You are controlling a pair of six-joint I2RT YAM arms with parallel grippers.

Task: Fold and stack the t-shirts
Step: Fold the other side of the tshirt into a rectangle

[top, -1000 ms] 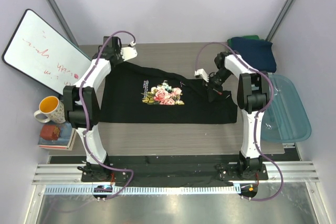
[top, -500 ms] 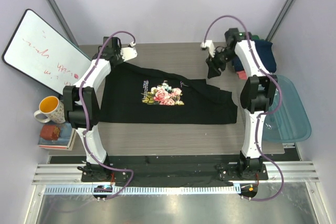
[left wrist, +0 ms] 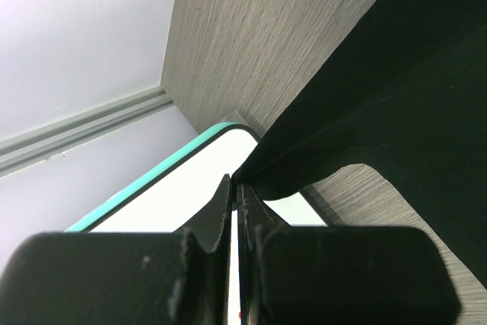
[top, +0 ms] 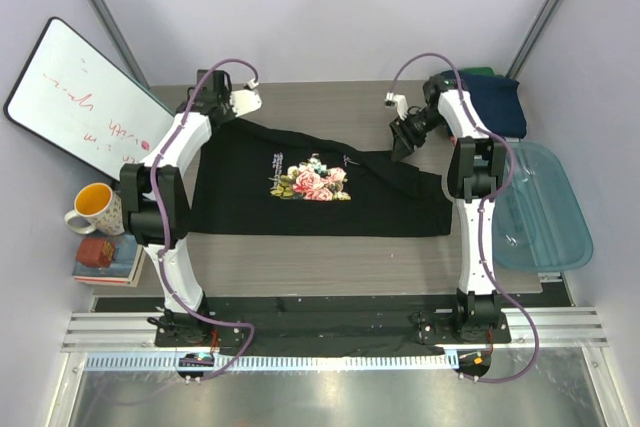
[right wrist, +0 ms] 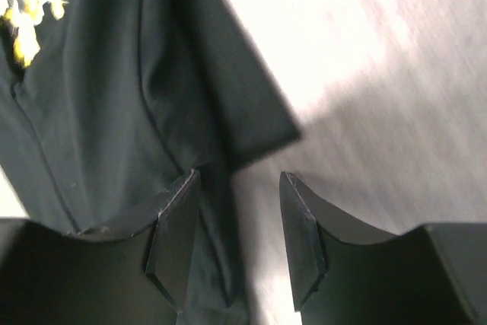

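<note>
Left of the rose print, at the far corner of the black t-shirt, our left gripper is pinched tight on a tip of the cloth. Right of the print, our right gripper hangs over a loose flap at the edge, fingers spread, holding nothing. The shirt lies mostly flat on the table. We reckon it's light and floppy and will bunch easily, so grab corners or seams, not mid-panel.

Whiteboard, mug, books, tub
</note>
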